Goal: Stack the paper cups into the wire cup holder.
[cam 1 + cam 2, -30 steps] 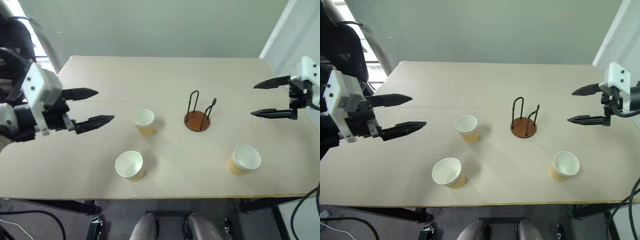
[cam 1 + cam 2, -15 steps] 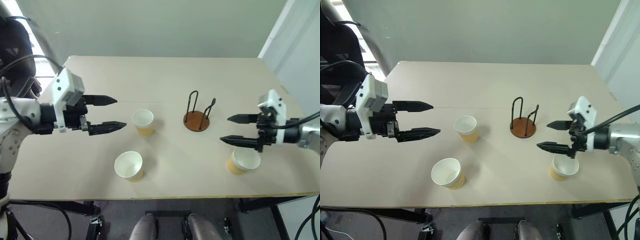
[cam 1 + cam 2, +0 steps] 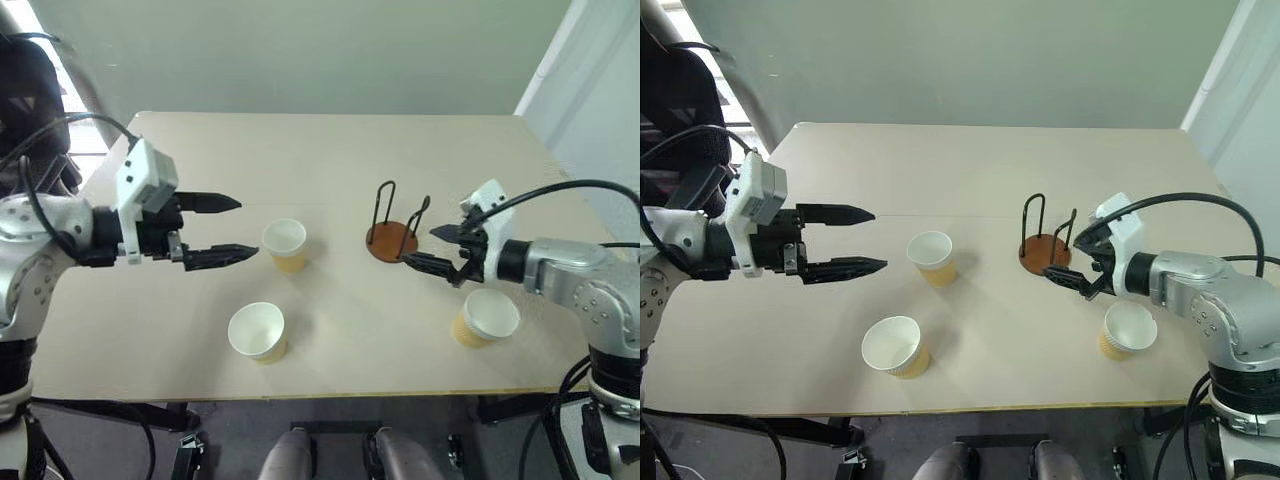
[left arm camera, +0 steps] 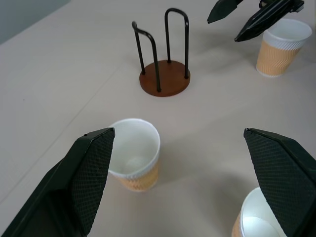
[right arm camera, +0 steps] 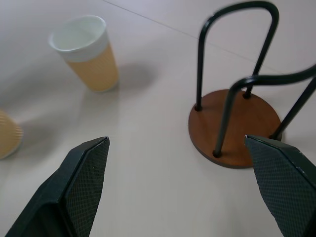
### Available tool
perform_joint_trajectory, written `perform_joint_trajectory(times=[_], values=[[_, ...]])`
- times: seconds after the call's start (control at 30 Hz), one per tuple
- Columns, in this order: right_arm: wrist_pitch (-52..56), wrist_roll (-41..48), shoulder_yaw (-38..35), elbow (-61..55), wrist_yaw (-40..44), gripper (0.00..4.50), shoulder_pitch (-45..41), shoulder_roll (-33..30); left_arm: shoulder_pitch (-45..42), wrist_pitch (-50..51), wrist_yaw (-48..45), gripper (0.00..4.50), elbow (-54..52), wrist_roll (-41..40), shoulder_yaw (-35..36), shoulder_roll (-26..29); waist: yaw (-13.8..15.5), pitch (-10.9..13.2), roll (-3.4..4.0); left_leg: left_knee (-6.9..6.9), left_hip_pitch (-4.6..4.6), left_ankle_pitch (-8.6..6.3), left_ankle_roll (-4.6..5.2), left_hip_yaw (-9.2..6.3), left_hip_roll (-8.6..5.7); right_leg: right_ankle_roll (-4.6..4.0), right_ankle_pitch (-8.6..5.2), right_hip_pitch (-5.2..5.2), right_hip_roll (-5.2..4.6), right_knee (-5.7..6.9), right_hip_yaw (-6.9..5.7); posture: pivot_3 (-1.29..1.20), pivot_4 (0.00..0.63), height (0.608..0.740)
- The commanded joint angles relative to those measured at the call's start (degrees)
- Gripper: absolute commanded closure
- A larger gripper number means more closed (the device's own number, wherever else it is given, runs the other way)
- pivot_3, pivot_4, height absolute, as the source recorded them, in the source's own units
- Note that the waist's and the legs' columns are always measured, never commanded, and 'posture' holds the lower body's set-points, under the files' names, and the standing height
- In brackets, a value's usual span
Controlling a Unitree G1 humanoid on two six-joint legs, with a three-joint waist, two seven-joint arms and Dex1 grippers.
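Three paper cups stand upright on the table: one in the middle (image 3: 285, 243), one near the front left (image 3: 257, 331), one at the front right (image 3: 487, 318). The wire cup holder (image 3: 393, 238) stands empty between the middle and right cups, with black loops on a reddish-brown disc. My left gripper (image 3: 248, 228) hovers open just left of the middle cup (image 4: 134, 153), which lies ahead between its fingers. Above the table, my right gripper (image 3: 418, 246) is open, its tips right beside the holder base (image 5: 234, 126) and beyond the right cup's far side.
The beige table (image 3: 330, 150) has a thin seam line running across its middle. Its front edge lies close in front of the two front cups. A black chair (image 3: 680, 90) stands off the left corner, and a pale wall (image 3: 600, 110) rises at the right.
My right gripper has swung in from the table's right edge, leftward and down to the holder, rolling as it came. The left gripper edged slightly toward the middle cup.
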Motion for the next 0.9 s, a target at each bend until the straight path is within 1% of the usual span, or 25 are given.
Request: perform_joint_trajectory(times=[0.03,0.23,0.4,0.47,0.73,0.83,0.9], values=[[-2.54,-2.4,1.85,2.26,-2.49,0.02,-1.64,1.95,1.1,0.04,1.23,0.0,-2.29,0.56,3.69,1.65,0.0,-0.01,-0.02,0.0,0.0,0.0,0.0,0.0,0.0,0.0,0.0,0.0,0.0,0.0,0.0,0.0,0.15,0.74],[-6.4,-5.46,4.47,6.32,-3.37,0.02,-2.74,3.9,3.47,0.59,2.51,0.0,-3.74,0.53,6.02,2.17,0.03,-0.01,-0.02,-0.01,0.0,-0.01,0.01,0.0,0.0,-0.01,0.01,-0.04,0.0,0.03,-0.01,0.0,0.15,0.74],[-12.1,-9.11,6.58,10.3,-4.59,0.02,-4.51,7.05,6.17,1.75,3.42,0.0,-5.99,0.06,8.94,2.59,0.0,-0.02,-0.04,0.0,0.0,-0.01,0.01,0.0,0.0,-0.04,0.03,-0.05,0.0,0.03,0.0,0.0,0.15,0.74],[-13.46,-9.78,6.16,11.53,-5.77,0.02,-5.65,9.18,7.13,2.24,3.68,0.0,-6.78,-0.11,9.97,2.68,-0.01,-0.02,-0.04,-0.01,-0.01,-0.02,0.01,0.0,0.01,-0.06,0.03,-0.08,0.0,0.04,-0.01,0.0,0.15,0.74],[-15.23,-11.27,6.89,13.83,-5.82,0.02,-7.81,12.1,9.85,3.21,4.42,0.0,-8.44,-0.56,12.87,3.34,0.07,-0.03,-0.05,-0.03,-0.07,-0.04,-0.03,0.0,0.01,-0.13,0.07,-0.19,0.0,0.05,-0.03,0.0,0.15,0.74],[-15.5,-11.68,7.0,14.52,-5.84,0.6,-8.32,12.83,10.15,3.4,4.61,0.0,-8.8,-0.64,13.22,3.3,0.06,-0.03,-0.05,-0.03,-0.08,-0.04,-0.04,0.0,0.01,-0.17,0.08,-0.2,0.0,0.05,-0.03,0.0,0.15,0.74],[-15.56,-11.97,7.28,14.54,-5.57,1.22,-8.43,12.95,10.38,3.49,4.72,0.0,-9.04,-0.64,13.42,3.27,0.05,-0.03,-0.05,-0.03,-0.08,-0.04,-0.05,0.0,0.01,-0.19,0.1,-0.22,0.0,0.06,-0.03,0.0,0.15,0.74]])
